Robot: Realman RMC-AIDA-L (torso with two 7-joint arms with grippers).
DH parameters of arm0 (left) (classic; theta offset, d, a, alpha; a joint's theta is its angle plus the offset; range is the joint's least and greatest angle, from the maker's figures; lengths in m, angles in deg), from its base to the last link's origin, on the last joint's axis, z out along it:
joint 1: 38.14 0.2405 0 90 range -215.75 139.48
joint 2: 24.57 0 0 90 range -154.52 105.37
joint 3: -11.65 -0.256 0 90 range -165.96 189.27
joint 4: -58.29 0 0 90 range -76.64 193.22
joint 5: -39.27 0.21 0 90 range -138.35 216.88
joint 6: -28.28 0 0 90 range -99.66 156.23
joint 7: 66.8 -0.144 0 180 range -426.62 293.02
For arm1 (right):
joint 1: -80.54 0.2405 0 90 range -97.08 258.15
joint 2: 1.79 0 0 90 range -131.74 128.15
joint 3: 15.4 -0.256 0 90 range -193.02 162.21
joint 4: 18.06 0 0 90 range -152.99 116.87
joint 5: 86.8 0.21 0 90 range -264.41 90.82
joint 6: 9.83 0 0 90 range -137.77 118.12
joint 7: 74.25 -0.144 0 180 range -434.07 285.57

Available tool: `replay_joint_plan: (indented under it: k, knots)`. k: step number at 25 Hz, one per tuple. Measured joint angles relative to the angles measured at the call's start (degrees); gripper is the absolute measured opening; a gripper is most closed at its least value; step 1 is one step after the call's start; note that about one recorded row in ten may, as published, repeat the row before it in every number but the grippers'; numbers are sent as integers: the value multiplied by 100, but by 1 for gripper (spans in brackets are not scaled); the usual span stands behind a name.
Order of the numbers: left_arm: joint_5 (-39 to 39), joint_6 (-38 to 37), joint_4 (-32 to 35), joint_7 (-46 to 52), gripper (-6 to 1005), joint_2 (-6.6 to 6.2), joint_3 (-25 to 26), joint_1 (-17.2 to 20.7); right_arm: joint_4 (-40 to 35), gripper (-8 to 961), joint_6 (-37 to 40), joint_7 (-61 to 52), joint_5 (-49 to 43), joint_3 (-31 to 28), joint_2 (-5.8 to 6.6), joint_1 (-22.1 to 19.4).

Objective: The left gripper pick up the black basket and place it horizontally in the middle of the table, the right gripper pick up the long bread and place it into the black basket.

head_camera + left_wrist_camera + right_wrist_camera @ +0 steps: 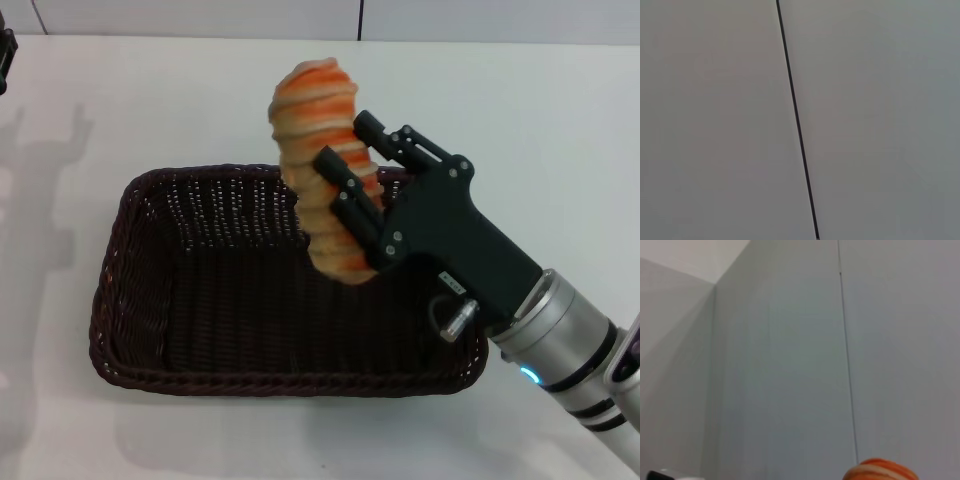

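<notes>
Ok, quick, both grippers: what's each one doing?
Right gripper: closed on the long bread, above the black basket.
Left gripper: parked at the table's far-left edge.

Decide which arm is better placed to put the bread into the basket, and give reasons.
Right. Its claw is shut on the bread, held above the basket; the left claw sits at the table's far edge.

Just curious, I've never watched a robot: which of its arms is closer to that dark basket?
The right. The right gripper holds the long bread above the black basket; the left gripper sits at the table's far left edge.
</notes>
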Motion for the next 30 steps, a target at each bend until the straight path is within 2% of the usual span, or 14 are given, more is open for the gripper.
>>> replay_joint_plan:
  k: [4,9,16,20,21,22,23,26,27,28,30]
  knots:
    - [-6,0,23,0,814,-8,28,-16,40,416,29,3,-64,3,-2,-57]
    - [-4,1,50,0,814,-9,30,-23,47,606,16,-11,-73,-20,-5,-73]
    - [-8,8,87,4,814,-9,32,-3,57,672,39,-23,-42,-127,-8,-148]
    - [-12,7,94,5,814,-9,41,44,81,719,205,7,-26,-706,5,-587]
    - [-13,7,110,6,814,-9,44,53,48,731,288,9,-25,-911,14,-735]
    - [-22,7,128,6,814,-9,47,57,-47,743,493,8,-23,-1394,21,-1065]
    - [-22,7,128,6,814,-9,47,57,-47,760,493,8,-23,-1394,21,-1065]
    - [-32,-21,246,8,814,-5,102,71,-164,809,647,-12,42,-2136,21,-1531]
    - [-31,-31,266,9,814,-3,109,76,-204,826,664,-26,381,-2507,5,-1790]
    - [-31,-36,283,9,814,-2,116,82,-204,826,664,-26,381,-2507,5,-1790]
    - [-30,-61,307,7,814,2,118,114,-285,825,708,-40,1046,-2660,-9,-1973]
